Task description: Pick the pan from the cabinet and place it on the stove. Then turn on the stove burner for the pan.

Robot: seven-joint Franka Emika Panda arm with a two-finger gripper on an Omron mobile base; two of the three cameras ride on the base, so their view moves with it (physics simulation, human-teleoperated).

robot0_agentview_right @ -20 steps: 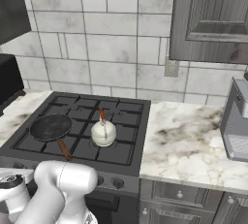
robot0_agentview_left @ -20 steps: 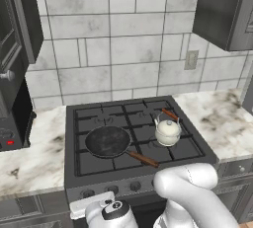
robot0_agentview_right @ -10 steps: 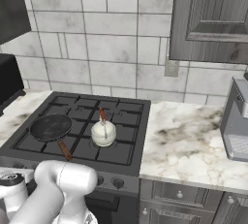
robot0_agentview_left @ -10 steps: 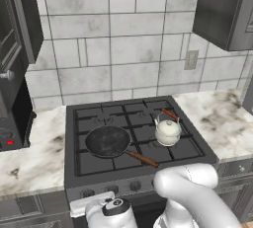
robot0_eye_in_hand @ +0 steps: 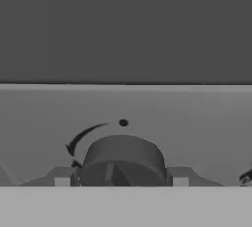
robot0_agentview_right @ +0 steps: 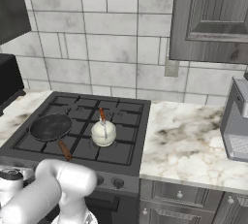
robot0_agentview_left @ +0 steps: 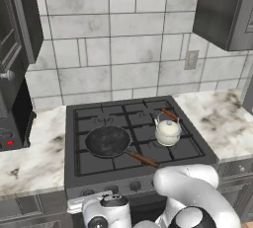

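1. A round black frying pan (robot0_agentview_left: 107,140) with a speckled inside sits on the front-left burner of the black gas range (robot0_agentview_left: 79,118), its long reddish-brown wooden handle (robot0_agentview_left: 143,159) angled toward the near right edge of the grates.

2. Seen from the right base camera, the same pan (robot0_agentview_right: 50,126) lies on the left half of the range (robot0_agentview_right: 131,143), its handle (robot0_agentview_right: 65,151) pointing to the near side.

3. A small white kettle (robot0_agentview_left: 167,132) stands upright just right of the pan on the neighbouring front burner, close to it but apart from it; it also shows from the right (robot0_agentview_right: 103,133).

4. The white arm bends down in front of the range, below the level of the pan, which lies above and beyond the hand on the cooktop.

5. In the hand view, the two-finger gripper (robot0_eye_in_hand: 121,182) is at a round dark grey knob (robot0_eye_in_hand: 123,159) on the range's grey front panel, one fingertip (robot0_eye_in_hand: 62,178) left of the knob and the other on its right.

6. The jaws stand partly spread around the knob; whether the pads press on it I cannot tell.

7. A small dark dot (robot0_eye_in_hand: 123,122) and a curved dark arc (robot0_eye_in_hand: 83,136) are marked on the panel above the knob.

8. The grey wood-grain wall cabinet (robot0_agentview_right: 213,17) with its raised-panel door hangs at the upper right, door closed, above the marbled countertop (robot0_agentview_right: 189,145).
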